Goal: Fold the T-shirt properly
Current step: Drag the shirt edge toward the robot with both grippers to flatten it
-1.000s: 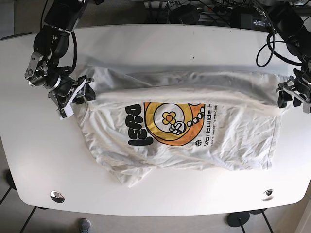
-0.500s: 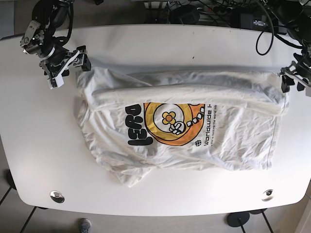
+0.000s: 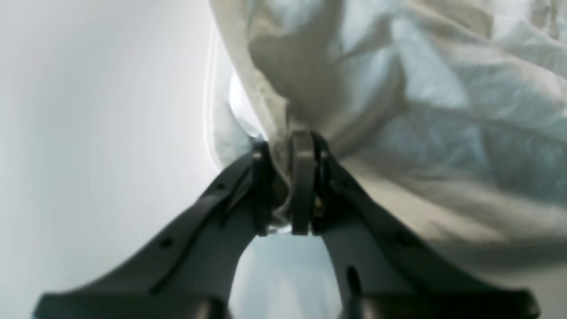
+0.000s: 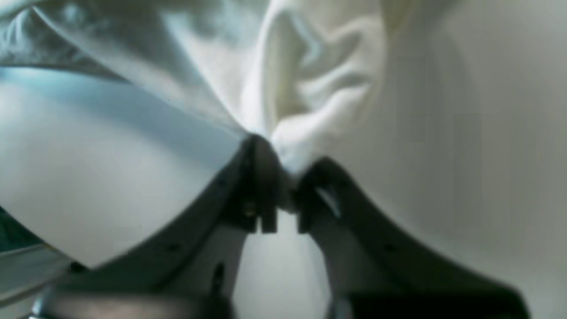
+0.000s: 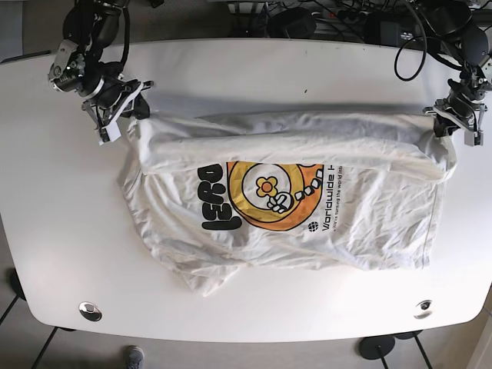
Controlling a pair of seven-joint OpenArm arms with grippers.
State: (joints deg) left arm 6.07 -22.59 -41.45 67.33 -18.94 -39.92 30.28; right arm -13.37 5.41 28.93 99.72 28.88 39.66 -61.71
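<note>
A white T-shirt [image 5: 369,223] with an orange and yellow print and black lettering lies across the white table [image 5: 269,69]. Its far edge is doubled over into a long fold. My left gripper [image 5: 448,123], at the right of the base view, is shut on the shirt's right far corner. The left wrist view shows its jaws [image 3: 288,177] pinched on bunched cloth [image 3: 443,110]. My right gripper [image 5: 129,111], at the left of the base view, is shut on the left far corner. The right wrist view shows its jaws [image 4: 283,177] closed on cloth [image 4: 310,79].
Black cables and gear [image 5: 323,15] lie beyond the table's far edge. Two metal discs [image 5: 90,310] [image 5: 423,308] sit near the front corners. The shirt's lower left hem is crumpled near the front [image 5: 204,280].
Both grippers have moved toward the table's far side and closed on the shirt's corners. The right gripper then shifted slightly inward and down.
</note>
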